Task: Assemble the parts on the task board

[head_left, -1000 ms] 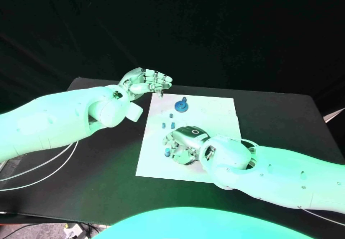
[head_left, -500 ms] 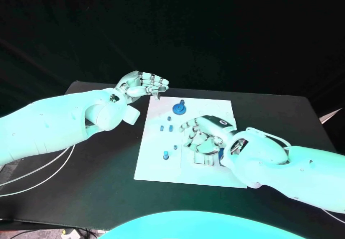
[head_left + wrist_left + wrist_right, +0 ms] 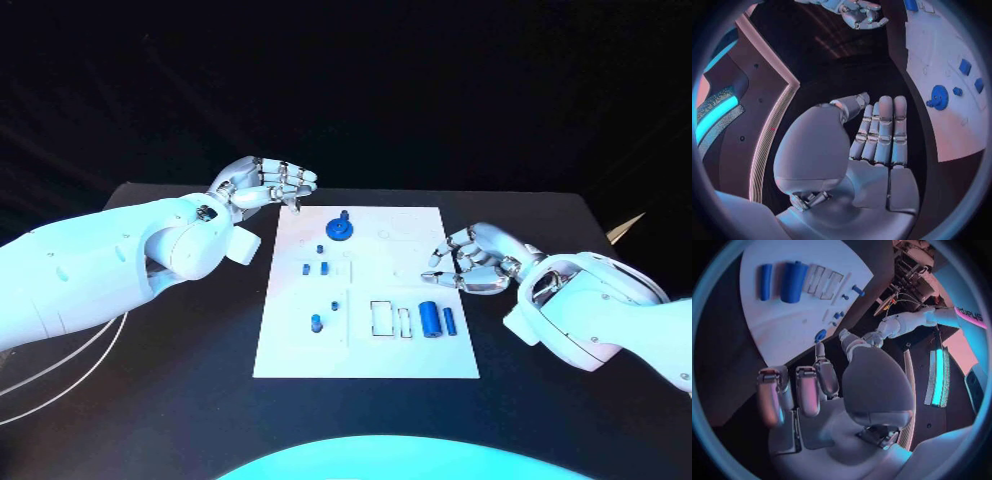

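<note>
The white task board (image 3: 368,355) lies flat in the middle of the table. At its far end stands a blue knob part (image 3: 340,228). Several small blue pieces (image 3: 316,322) dot its left half. Two blue cylinders (image 3: 428,320) lie side by side near the right edge, next to empty white slots (image 3: 382,318). My left hand (image 3: 267,185) hovers off the board's far left corner with fingers curled in and nothing in them. My right hand (image 3: 469,262) sits at the board's right edge, fingers curled, holding nothing. The right wrist view shows the cylinders (image 3: 794,274) beyond my curled fingers (image 3: 798,390).
The black table (image 3: 173,400) surrounds the board on all sides. White cables (image 3: 58,375) trail off the table's left side. In the left wrist view the board (image 3: 942,55) and knob part (image 3: 939,96) lie beside my palm.
My right hand has drawn back from over the board's near middle to its right edge, uncovering the two cylinders and the slots. The left hand has stayed curled at the far left corner.
</note>
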Tool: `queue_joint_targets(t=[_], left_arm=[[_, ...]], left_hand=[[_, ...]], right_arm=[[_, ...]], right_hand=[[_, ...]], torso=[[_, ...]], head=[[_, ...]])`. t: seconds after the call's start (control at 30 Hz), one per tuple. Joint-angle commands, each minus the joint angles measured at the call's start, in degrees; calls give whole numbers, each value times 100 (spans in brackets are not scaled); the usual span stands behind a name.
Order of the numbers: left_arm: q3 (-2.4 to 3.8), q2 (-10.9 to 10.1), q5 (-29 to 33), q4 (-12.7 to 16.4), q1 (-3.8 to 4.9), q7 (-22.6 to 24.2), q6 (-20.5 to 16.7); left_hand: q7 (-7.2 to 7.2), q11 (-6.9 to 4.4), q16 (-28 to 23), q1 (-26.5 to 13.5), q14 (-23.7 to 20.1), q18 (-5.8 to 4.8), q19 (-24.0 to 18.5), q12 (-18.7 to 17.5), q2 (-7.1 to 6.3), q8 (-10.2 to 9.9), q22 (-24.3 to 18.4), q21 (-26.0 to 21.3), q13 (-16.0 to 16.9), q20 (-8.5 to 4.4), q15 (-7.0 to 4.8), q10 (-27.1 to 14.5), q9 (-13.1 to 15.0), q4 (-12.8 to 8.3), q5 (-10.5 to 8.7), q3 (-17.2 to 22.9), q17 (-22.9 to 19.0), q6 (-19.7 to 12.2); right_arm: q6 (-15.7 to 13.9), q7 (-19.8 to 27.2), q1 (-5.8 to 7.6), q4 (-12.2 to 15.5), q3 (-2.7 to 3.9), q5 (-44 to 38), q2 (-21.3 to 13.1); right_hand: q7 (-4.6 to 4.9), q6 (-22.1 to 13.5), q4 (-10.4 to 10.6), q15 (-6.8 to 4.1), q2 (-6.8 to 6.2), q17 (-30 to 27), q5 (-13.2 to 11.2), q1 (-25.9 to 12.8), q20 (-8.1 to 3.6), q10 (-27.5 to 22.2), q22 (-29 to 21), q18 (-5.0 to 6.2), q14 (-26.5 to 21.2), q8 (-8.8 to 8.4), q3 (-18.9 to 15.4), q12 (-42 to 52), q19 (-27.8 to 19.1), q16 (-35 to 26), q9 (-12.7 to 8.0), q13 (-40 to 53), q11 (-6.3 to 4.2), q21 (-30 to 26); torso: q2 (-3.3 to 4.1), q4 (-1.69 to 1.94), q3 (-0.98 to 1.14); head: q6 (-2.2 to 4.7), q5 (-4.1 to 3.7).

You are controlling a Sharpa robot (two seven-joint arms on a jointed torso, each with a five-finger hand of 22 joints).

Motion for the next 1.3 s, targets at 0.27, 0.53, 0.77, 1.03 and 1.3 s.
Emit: queue_joint_targets(t=[0.27, 0.53, 0.77, 1.03, 1.3], left_arm=[[-3, 14, 62, -2, -1, 94, 114], [-3, 8, 60, 2, -3, 107, 129], [-3, -3, 60, 9, -3, 118, 139], [-3, -2, 60, 15, -3, 119, 146], [-3, -8, 45, 23, -3, 99, 139]], left_hand=[[-15, 3, -27, -104, -55, 76, -4, 38, -30, 43, -8, -36, -9, 47, 15, -57, -9, 14, 25, -53, -10, -55], [-16, 3, -28, -110, -59, 76, -7, 41, -36, 43, -10, -40, -10, 49, 15, -58, -10, 15, 26, -56, -10, -59], [-16, 3, -28, -110, -59, 76, -7, 41, -36, 43, -10, -40, -10, 49, 15, -58, -10, 15, 26, -56, -10, -59], [-16, 2, -28, -116, -63, 77, -10, 46, -38, 45, -14, -46, -10, 50, 15, -60, -10, 18, 27, -58, -11, -61], [-15, 2, -26, -120, -64, 77, -11, 50, -36, 46, -16, -51, -10, 51, 16, -63, -11, 21, 29, -57, -11, -65]], right_arm=[[568, -1071, -180, 270, -45, -605, -292], [675, -1284, -279, 250, -54, -873, -267], [690, -1308, -362, 150, -56, -905, -139], [683, -1308, -451, -6, -56, -942, 111], [759, -1337, -519, -214, -57, -949, 253]], right_hand=[[-32, 68, 249, 18, 96, 614, 0, -16, -42, 151, 1509, -125, 449, 94, -426, 338, 608, 109, 42, 568, -15, 88], [-53, 120, 264, 5, 157, 682, 6, -87, -53, 200, 1509, -125, 460, 125, -639, 415, 608, 142, 56, 659, -33, 88], [-55, 127, 265, 4, 171, 680, 8, -95, -54, 192, 1509, -125, 459, 128, -660, 403, 608, 142, 57, 651, -34, 88], [-58, 133, 258, 1, 191, 682, 22, -91, -56, 189, 1509, -125, 459, 131, -681, 399, 608, 143, 58, 651, -36, 88], [-59, 136, 254, 1, 200, 691, 32, -82, -57, 194, 1509, -125, 460, 132, -689, 407, 608, 146, 59, 660, -38, 88]], torso=[[-7, -10, -6], [-5, 1, -10], [-2, -4, -7], [2, -3, -5], [-2, -3, -11]], head=[[-32, -130], [-69, -148], [-88, -133], [-95, -86], [-136, -60]])
